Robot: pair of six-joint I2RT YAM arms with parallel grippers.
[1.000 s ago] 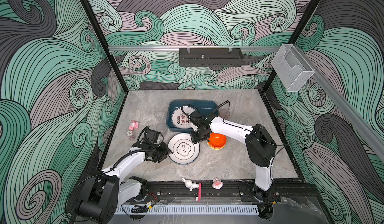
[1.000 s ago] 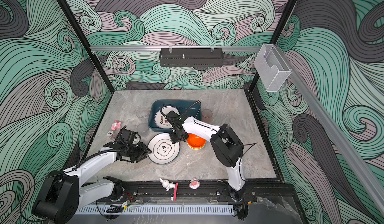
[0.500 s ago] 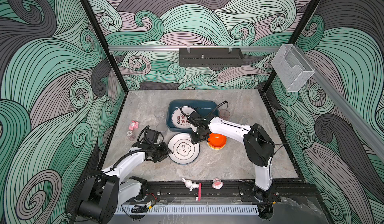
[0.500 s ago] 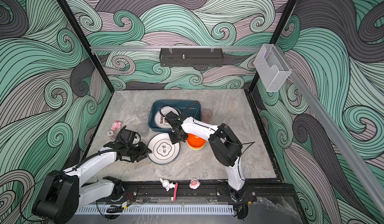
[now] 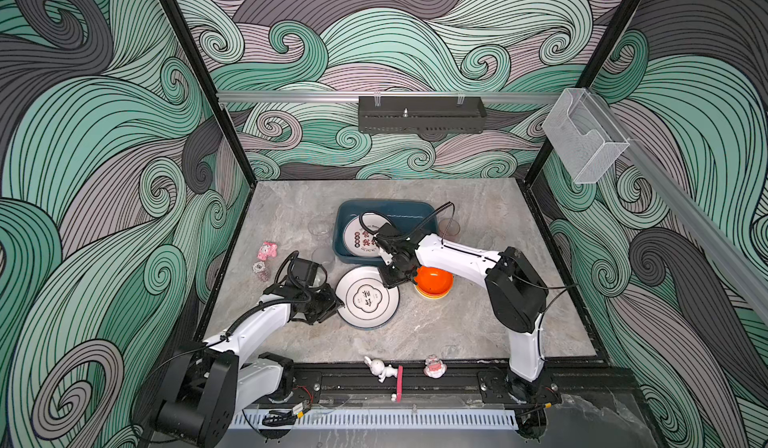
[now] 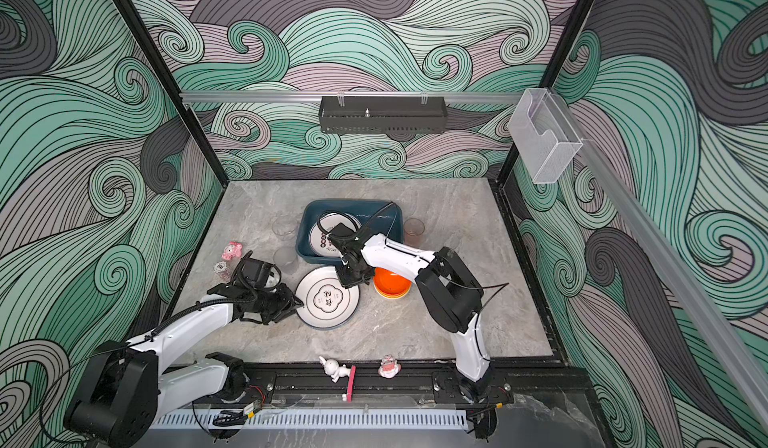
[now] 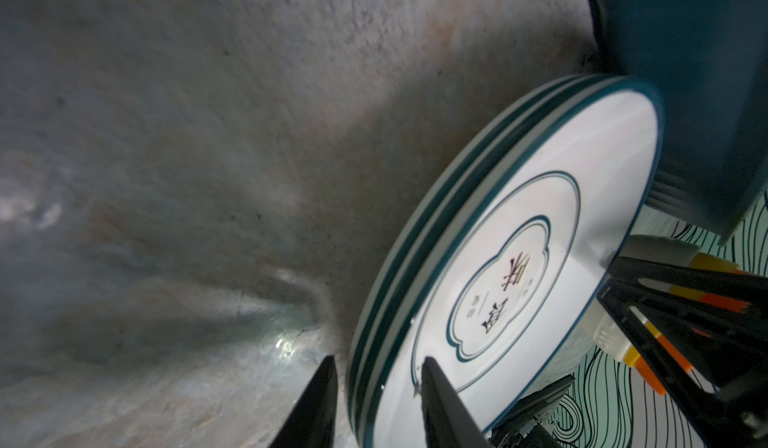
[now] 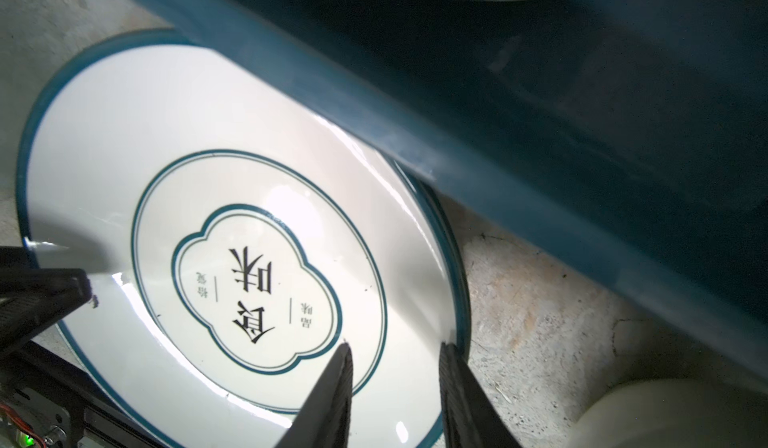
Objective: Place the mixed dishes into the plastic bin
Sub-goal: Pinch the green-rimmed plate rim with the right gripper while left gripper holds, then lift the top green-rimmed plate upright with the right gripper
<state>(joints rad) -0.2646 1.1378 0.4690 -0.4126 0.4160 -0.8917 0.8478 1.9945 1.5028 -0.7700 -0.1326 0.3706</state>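
Arms from both sides meet at a stack of green-rimmed plates (image 5: 365,298) lying flat on the grey table (image 5: 457,329) at centre frame in both top views, just below the dark teal plastic bin (image 5: 399,209). The left arm (image 5: 257,329) runs low from the lower left corner with its forearm almost level. Its left hand (image 5: 338,302) points rightward at the stack's left edge. In the left wrist view its fingers (image 7: 440,400) straddle the rim, one along the table side and one over the top plate; whether they pinch tight cannot be told. The right arm (image 5: 457,257) rises from the lower right, folds at a raised elbow and reaches leftward across the middle, wrist bent down. The right hand (image 5: 392,281) sits over the stack's upper right rim. In the right wrist view its fingers (image 8: 332,396) bracket that rim, one tip on the white face and one at the outer edge; a firm grip cannot be confirmed. A plate with red and black characters (image 5: 357,238) lies in the bin's left half. An orange bowl (image 5: 434,279) stands just right of the stack, and a pinkish glass (image 5: 449,227) stands beside the bin's right wall.
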